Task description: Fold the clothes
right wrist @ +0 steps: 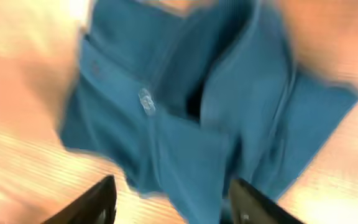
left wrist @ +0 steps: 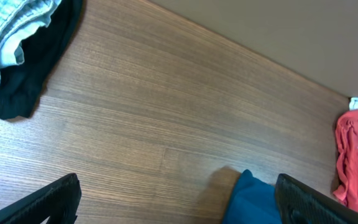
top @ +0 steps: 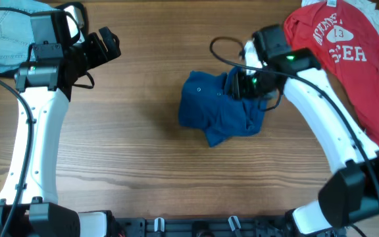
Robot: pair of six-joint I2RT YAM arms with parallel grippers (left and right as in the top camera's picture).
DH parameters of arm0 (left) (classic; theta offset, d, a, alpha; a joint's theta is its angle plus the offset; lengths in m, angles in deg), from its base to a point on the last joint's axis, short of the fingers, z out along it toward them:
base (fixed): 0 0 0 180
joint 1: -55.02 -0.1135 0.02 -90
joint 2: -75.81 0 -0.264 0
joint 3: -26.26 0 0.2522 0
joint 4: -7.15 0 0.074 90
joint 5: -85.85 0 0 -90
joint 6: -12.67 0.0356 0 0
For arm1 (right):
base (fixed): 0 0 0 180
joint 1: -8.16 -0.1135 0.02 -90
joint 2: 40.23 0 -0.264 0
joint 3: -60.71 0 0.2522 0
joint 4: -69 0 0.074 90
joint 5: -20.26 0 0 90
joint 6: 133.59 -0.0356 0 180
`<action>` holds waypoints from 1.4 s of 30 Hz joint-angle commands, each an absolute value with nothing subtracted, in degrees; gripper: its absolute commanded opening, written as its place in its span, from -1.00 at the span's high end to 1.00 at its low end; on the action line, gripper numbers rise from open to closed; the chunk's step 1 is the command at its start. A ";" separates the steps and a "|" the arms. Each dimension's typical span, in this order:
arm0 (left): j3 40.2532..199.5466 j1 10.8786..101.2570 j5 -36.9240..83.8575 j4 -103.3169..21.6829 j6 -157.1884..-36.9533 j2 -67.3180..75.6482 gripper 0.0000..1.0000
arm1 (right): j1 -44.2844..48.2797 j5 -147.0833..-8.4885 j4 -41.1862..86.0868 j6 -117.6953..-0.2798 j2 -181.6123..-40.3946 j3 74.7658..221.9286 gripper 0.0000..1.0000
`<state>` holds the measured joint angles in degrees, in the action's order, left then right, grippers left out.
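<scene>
The dark blue collared shirt [top: 219, 108] lies crumpled in the middle of the table. My right gripper [top: 240, 85] hovers over its upper right part. In the blurred right wrist view the shirt [right wrist: 185, 93] fills the frame, a button showing, and my right gripper [right wrist: 173, 208] is open with blue fabric below and between the fingers. My left gripper [top: 107, 45] is open and empty at the upper left, well away from the shirt. In the left wrist view my left gripper [left wrist: 179, 205] is spread wide over bare wood, with a shirt corner [left wrist: 253, 199] near the right finger. The red T-shirt with "13" [top: 347, 46] lies at the top right.
Folded pale denim jeans [top: 5, 33] lie at the top left corner, and they also show in the left wrist view [left wrist: 8, 31] on top of a folded black garment [left wrist: 36, 74]. The red T-shirt [left wrist: 356, 162] shows at the right edge of the left wrist view. A white cloth [top: 374, 10] lies behind it.
</scene>
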<state>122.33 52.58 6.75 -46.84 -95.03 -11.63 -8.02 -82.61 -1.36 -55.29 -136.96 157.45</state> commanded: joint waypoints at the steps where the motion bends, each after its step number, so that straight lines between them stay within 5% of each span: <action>1: 122.54 52.17 6.20 -46.75 -94.04 -12.02 -1.00 | -7.89 -79.48 3.03 -55.71 -139.78 158.13 -0.24; 13: 122.54 52.17 6.20 -47.23 -94.07 -12.02 -0.99 | -7.56 -73.51 10.88 -59.14 -152.54 158.11 -0.20; 20: 122.52 52.17 6.18 -47.21 -94.04 -12.02 -1.00 | -4.72 -72.81 7.55 -60.01 -151.67 158.13 -0.10; 28: 122.54 52.17 6.18 -47.21 -94.04 -12.02 -0.99 | -2.36 -77.71 6.35 -58.46 -142.97 158.89 -0.25; 42: 122.52 52.17 6.20 -47.23 -94.04 -12.02 -1.00 | -2.36 -76.31 2.70 -58.16 -144.61 154.57 -0.22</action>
<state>122.33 52.58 6.55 -47.23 -95.03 -11.63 -2.45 -76.55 0.89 -58.73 -143.71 156.86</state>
